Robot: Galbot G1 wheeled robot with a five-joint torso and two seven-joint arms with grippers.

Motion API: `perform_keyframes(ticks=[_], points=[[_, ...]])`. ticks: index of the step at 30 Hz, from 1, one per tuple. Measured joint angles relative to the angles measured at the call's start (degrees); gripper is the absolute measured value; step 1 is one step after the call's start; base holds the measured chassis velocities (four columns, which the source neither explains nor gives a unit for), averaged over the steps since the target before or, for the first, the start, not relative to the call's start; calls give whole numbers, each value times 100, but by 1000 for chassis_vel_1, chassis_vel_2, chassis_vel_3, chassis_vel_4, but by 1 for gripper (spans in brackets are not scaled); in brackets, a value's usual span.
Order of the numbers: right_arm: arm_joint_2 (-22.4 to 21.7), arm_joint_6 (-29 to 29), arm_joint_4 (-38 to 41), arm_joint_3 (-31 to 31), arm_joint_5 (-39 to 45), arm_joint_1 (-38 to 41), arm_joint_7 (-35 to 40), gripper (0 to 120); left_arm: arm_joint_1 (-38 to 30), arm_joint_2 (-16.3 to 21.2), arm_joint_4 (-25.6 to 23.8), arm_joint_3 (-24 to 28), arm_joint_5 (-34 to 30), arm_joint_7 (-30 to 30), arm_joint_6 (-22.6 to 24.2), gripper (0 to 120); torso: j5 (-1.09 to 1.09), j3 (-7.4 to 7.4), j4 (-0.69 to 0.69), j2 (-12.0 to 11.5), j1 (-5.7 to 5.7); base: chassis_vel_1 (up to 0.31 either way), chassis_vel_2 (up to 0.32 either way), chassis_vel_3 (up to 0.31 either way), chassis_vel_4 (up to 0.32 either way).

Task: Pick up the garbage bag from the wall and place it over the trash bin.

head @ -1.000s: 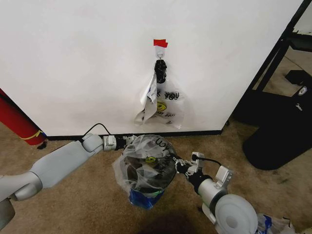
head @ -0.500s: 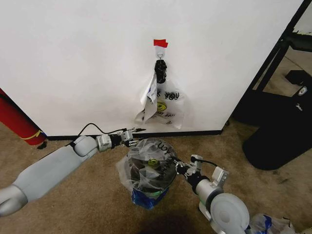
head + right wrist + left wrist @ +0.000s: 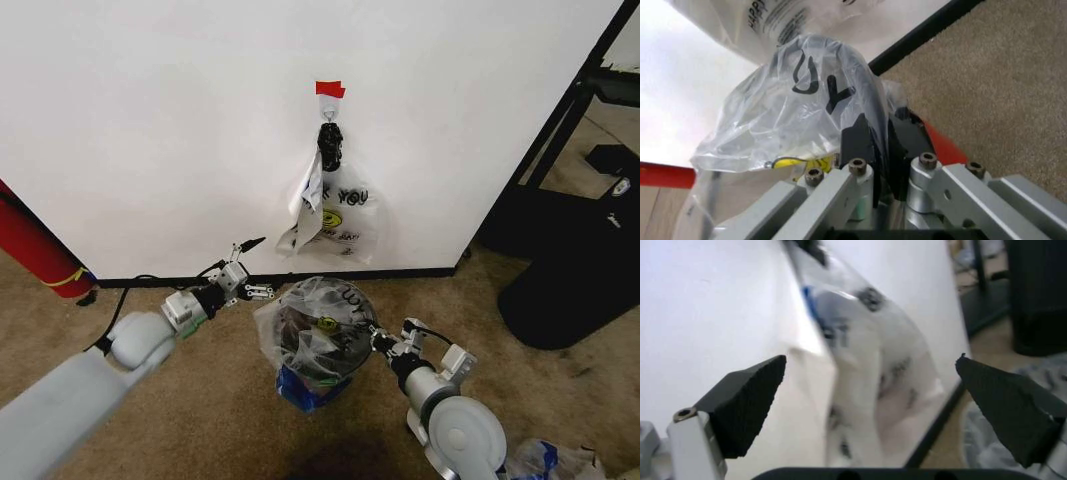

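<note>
The garbage bag (image 3: 325,325), thin see-through plastic with black lettering and blue at its bottom, is draped over the trash bin (image 3: 310,352), whose black mesh shows through it. Both stand on the carpet below the wall (image 3: 150,130). My right gripper (image 3: 378,338) is shut on the garbage bag (image 3: 807,105) at the bin's right rim, its fingers (image 3: 857,142) pinched together. My left gripper (image 3: 257,268) hangs open to the left of the bin, clear of the plastic, fingertips (image 3: 747,400) wide apart and facing the wall.
A "THANK YOU" smiley bag (image 3: 340,215) hangs from a hook under red tape (image 3: 330,89). A red cylinder (image 3: 35,250) leans at the left. A big black rounded object (image 3: 575,285) and a black frame (image 3: 570,110) stand at the right. Another bag (image 3: 545,462) lies at the lower right.
My left gripper has come off the bag's left rim, lifted toward the wall and opened wide. The right gripper has kept its grip on the right rim.
</note>
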Motion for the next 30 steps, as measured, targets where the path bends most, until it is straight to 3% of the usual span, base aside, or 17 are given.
perform_keyframes(ticks=[3, 6, 10, 15, 23, 30], points=[[72, 33, 0, 77, 28, -13, 56, 1, 238, -25, -149, -120, -191, -236, 53, 100, 1, 0, 1, 0, 0, 0, 0, 0, 0], [198, 91, 9, 325, 145, -112, 192, 1, 691, -107, -449, -163, -878, -612, 236, 100, 0, 0, -3, 0, 0, 0, 0, 0, 0], [310, 170, -24, 540, 367, -94, 413, 1, 1528, -305, -952, -272, -2015, -1098, 434, 100, 0, 1, 2, 0, 0, 0, 0, 0, 0], [327, 187, -40, 707, 573, 7, 628, 1, 2129, -471, -1285, -298, -2719, -1193, 473, 100, 0, 0, 1, 0, 0, 0, 0, 0, 0], [196, 153, -15, 813, 726, 97, 740, 1, 2705, -496, -1389, -68, -3097, -674, 466, 100, 0, 0, 1, 0, 1, 0, 0, 0, 0], [227, 107, 51, 799, 736, 80, 746, 1, 2737, -659, -1183, 242, -2602, -400, 473, 97, -1, 1, 1, -1, 1, 0, 0, 0, 0]])
